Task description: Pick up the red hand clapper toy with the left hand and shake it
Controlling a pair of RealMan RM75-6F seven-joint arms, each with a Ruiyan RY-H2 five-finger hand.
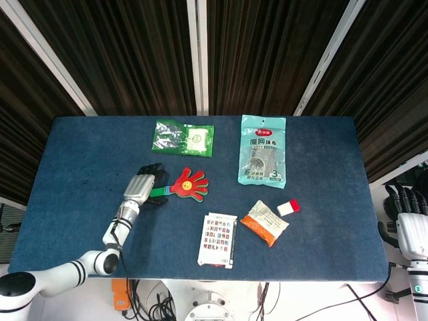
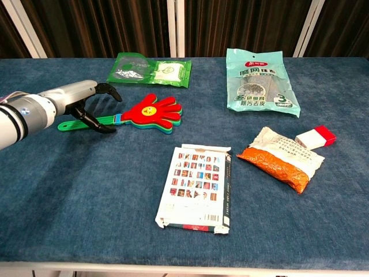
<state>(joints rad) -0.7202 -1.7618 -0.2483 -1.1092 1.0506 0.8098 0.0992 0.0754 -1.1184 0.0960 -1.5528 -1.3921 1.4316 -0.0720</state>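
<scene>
The red hand clapper toy (image 1: 189, 184) lies flat on the blue table (image 1: 67, 154), its red palm (image 2: 153, 111) to the right and its green handle (image 2: 72, 124) pointing left. My left hand (image 1: 142, 186) hovers over that handle, near where it meets the palm. In the chest view the left hand (image 2: 86, 104) arches its fingers (image 2: 110, 90) above the handle while the thumb reaches across its near side; nothing is gripped. My right hand (image 1: 409, 215) hangs off the table's right edge, holding nothing, fingers pointing up.
A green packet (image 1: 183, 138) lies behind the toy and a teal pouch (image 1: 262, 158) at the back right. A card box (image 1: 219, 239), an orange snack bag (image 1: 264, 223) and a small red-and-white box (image 1: 288, 207) lie toward the front right.
</scene>
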